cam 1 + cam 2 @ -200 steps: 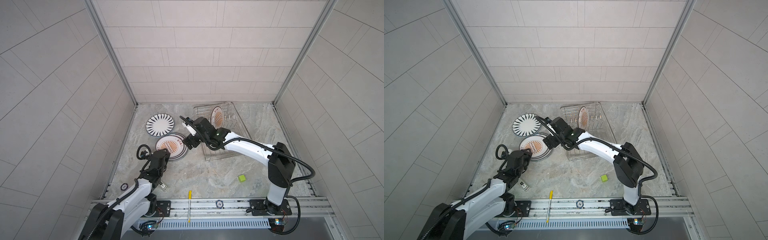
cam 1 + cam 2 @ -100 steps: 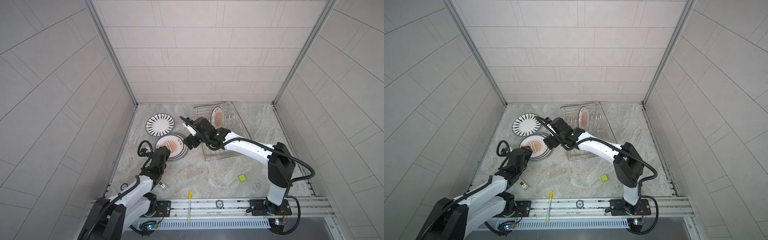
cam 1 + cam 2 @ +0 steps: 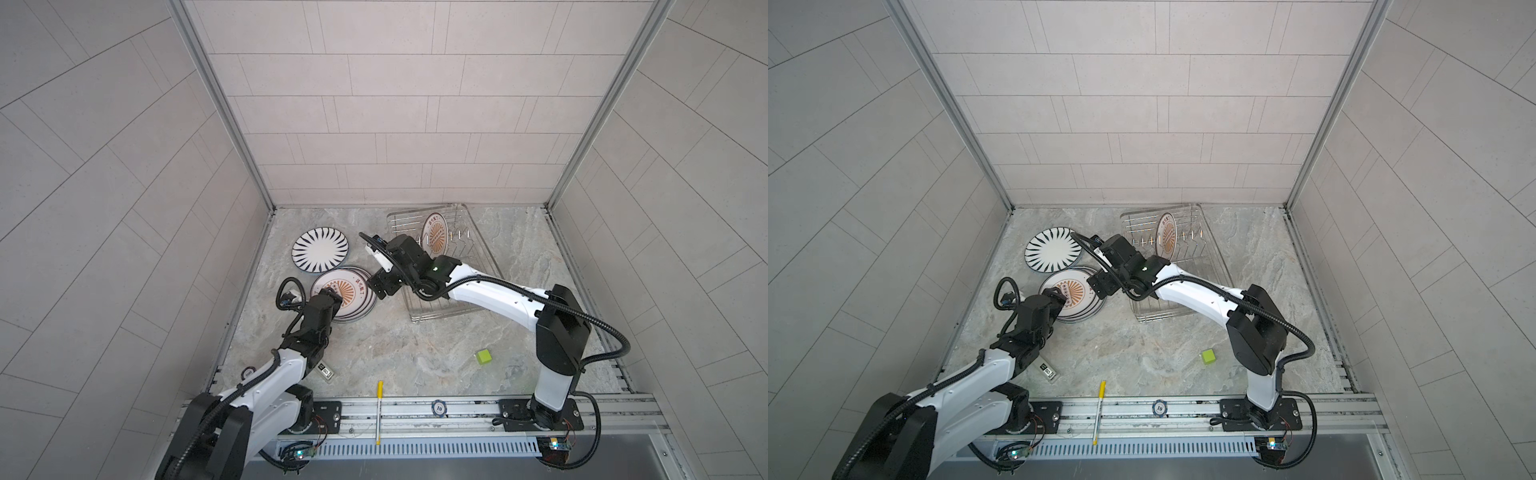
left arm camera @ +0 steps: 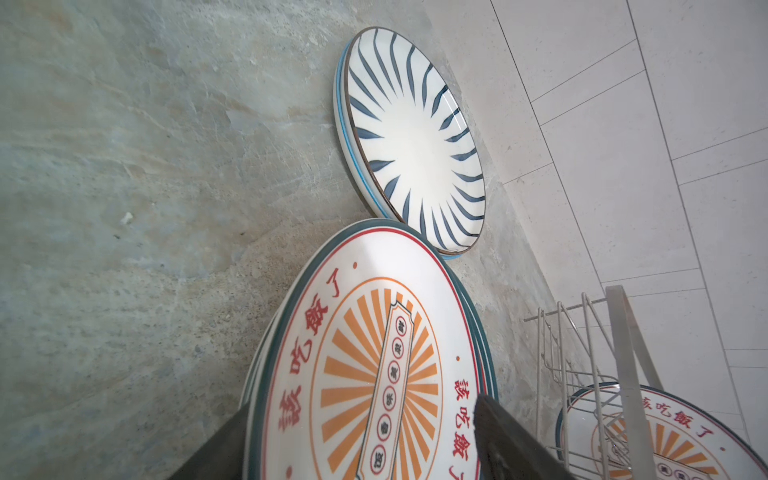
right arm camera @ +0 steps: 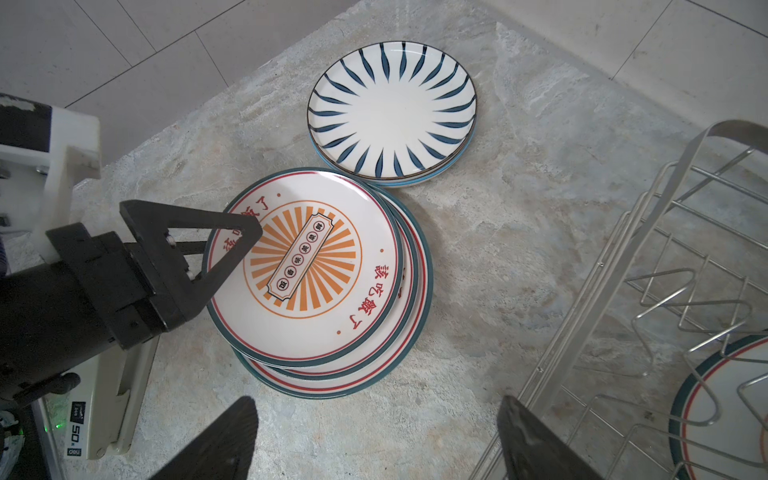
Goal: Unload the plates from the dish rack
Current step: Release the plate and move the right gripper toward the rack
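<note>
A stack of orange-sunburst plates (image 3: 351,291) (image 3: 1077,291) (image 5: 316,266) lies on the marble table. My left gripper (image 3: 332,295) (image 4: 361,415) is open at the stack's near-left rim. One of its fingers (image 5: 187,224) lies over the top plate, the other low beside the rim. A blue-striped plate (image 3: 320,250) (image 4: 415,141) (image 5: 392,110) lies behind the stack on another plate. One sunburst plate (image 3: 435,233) (image 3: 1168,237) (image 5: 727,407) stands upright in the wire dish rack (image 3: 484,249) (image 5: 665,232). My right gripper (image 3: 380,286) (image 5: 374,440) hangs open and empty between the stack and the rack.
A green cube (image 3: 483,356) sits at the front right. A yellow pen (image 3: 379,407) and a "10" chip (image 3: 439,408) lie on the front rail. A small labelled device (image 3: 325,371) lies by the left arm. Tiled walls close in three sides.
My left gripper has moved forward onto the stack's rim and its jaws have spread wider. The right arm has not moved.
</note>
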You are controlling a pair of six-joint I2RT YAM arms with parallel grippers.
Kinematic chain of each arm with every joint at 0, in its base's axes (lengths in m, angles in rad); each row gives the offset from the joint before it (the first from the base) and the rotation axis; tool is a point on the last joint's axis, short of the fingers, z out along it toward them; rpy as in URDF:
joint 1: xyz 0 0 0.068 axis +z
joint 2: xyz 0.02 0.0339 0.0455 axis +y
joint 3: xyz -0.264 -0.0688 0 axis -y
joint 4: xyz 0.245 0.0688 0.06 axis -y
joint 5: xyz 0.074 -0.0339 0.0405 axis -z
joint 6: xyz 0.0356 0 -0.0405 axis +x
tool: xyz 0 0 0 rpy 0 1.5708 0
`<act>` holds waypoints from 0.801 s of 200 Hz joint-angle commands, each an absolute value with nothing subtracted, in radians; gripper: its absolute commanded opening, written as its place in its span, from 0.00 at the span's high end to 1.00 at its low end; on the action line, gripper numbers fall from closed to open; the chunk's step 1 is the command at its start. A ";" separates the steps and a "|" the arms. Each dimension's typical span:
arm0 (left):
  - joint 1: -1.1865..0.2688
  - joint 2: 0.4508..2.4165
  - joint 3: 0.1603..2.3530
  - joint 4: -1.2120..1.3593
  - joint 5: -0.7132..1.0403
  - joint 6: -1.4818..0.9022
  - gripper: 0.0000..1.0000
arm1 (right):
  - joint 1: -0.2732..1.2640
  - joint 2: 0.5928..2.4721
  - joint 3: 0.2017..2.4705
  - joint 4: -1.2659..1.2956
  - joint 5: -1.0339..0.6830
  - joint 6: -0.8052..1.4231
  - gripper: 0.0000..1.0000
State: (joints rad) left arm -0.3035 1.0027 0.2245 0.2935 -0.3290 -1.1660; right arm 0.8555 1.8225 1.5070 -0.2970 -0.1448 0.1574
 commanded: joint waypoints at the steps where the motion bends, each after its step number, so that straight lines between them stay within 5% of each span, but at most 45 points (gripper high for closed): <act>1: -0.298 1.003 0.245 0.286 -0.368 -1.135 0.14 | 0.861 1.828 1.529 -0.310 -0.127 0.149 0.08; 160: -0.299 1.051 0.272 0.348 -0.404 -1.012 0.00 | 0.860 1.741 1.477 -0.292 -0.078 0.141 0.08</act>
